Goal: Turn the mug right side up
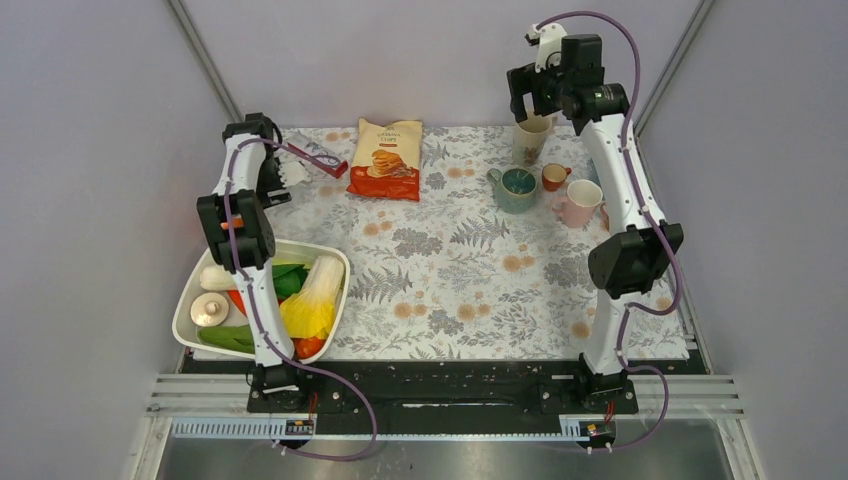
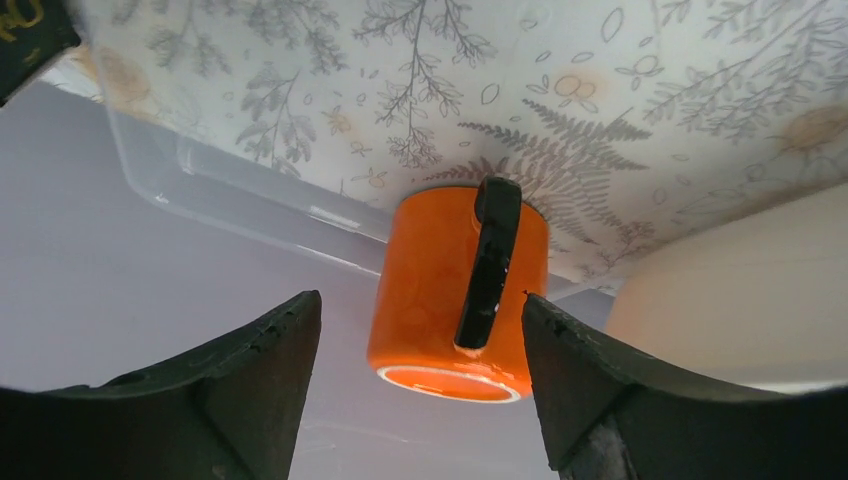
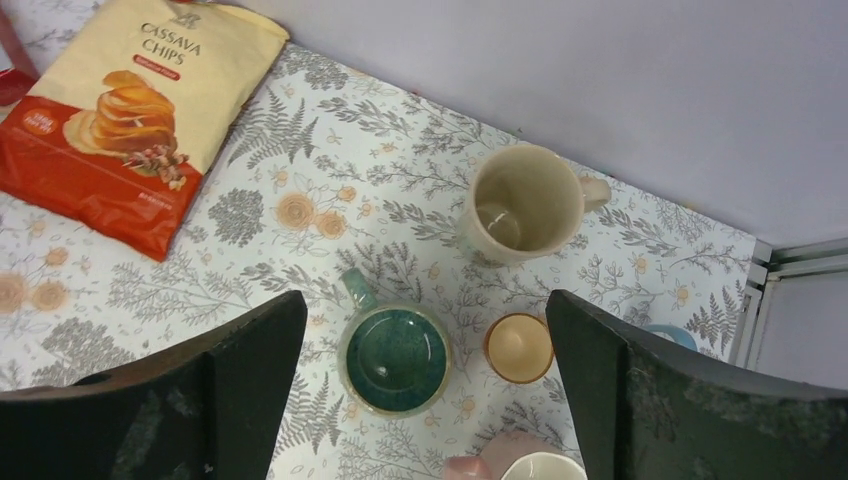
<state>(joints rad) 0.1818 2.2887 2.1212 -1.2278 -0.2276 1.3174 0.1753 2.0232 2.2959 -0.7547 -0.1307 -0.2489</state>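
As left end effector (image 2: 418,302) gapes at orange mug (image 2: 430,260) | mug beside tablecloth (image 2: 300,80) edge

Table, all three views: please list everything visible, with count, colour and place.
chips bag: 1, yellow-red, far middle
packet: 1, red and white, left of bag
tall mug: 1, cream, far right
green mug: 1, green, right
small cup: 1, orange, beside it
pink mug: 1, pink, right edge
orange mug: 1, orange, black handle, before left gripper
tub: 1, white, holds vegetables, near left
left gripper: 1, black, open
right gripper: 1, black, open, far right
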